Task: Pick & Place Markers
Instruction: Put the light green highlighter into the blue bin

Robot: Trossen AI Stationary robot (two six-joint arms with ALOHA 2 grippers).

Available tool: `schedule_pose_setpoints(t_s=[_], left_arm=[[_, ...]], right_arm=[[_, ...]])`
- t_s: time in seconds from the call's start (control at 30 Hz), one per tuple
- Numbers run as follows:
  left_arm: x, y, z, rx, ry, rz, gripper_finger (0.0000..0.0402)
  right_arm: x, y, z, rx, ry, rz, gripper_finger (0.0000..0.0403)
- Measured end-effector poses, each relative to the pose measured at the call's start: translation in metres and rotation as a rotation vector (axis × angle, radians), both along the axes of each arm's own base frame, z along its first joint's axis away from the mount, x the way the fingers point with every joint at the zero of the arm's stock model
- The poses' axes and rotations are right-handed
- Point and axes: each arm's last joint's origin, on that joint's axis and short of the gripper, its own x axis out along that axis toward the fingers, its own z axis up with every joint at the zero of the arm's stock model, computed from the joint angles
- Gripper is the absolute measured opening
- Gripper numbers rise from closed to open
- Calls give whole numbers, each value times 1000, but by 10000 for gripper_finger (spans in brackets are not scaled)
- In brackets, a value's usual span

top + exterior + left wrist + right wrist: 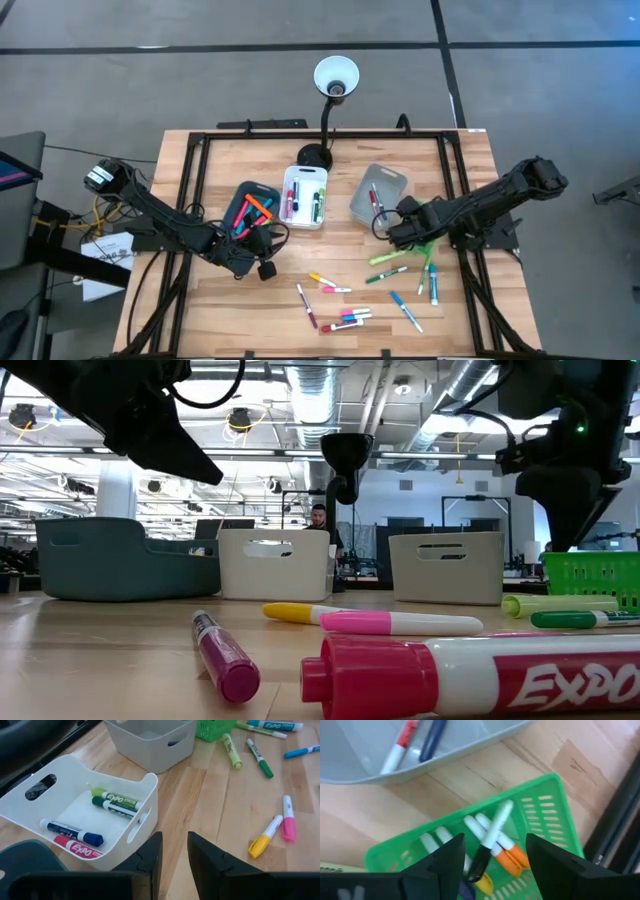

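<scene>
A white marker (pixel 492 837) with a black cap lies tilted between my right jaws (pixel 495 862), in the green bin (pixel 547 807); the jaws stand wide apart and grip nothing. Under it lie other white-barrelled markers, 2 with orange caps (pixel 512 859) and 1 with a yellow cap. The bin is slotted, basket-like plastic.

Just beside it sits the grey bin (pixel 470 745), smooth and round-cornered, holding a red-capped marker (pixel 400 745) and a dark blue one (pixel 431 739).

My left jaws (pixel 172 857) hang partly open over bare wood, just beside the white bin (pixel 145 815), with nothing between them. That bin is smooth plastic with slot handles and holds 4 markers: 2 green (pixel 117 802), 1 blue (pixel 72 832), 1 red (pixel 80 849).

In the high view, the teal bin (pixel 240 200) next to my left arm holds orange and red markers (pixel 255 208).

Loose markers (pixel 340 318) lie scattered on the desk (pixel 230 165) in front of the bins: pink, yellow, blue and green, thin round sticks with glossy barrels. In the low view, a red one (pixel 470 675) lies closest, a purple one (pixel 225 658) beside it.

The desk is pale wooden planks with visible grain, framed by black rails. A black lamp (pixel 335 80) with a white shade stands at its far edge.
</scene>
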Motion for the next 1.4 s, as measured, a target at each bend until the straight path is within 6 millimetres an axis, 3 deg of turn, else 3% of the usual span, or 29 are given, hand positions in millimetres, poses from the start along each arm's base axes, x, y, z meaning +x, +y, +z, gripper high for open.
schedule_pose_setpoints(t_s=[0.53,1.0,1.2,1.4], left_arm=[[0,0,1,-2,-7,-1,88],[1,-1,1,-6,-14,-1,88],[1,-1,2,-10,-19,-1,88],[2,-1,2,-15,-29,-1,88]], right_arm=[[2,18,-1,24,-74,64,175],[22,68,11,94,-290,623,171],[35,82,-5,65,-277,812,167],[48,79,-38,83,-138,832,154]])
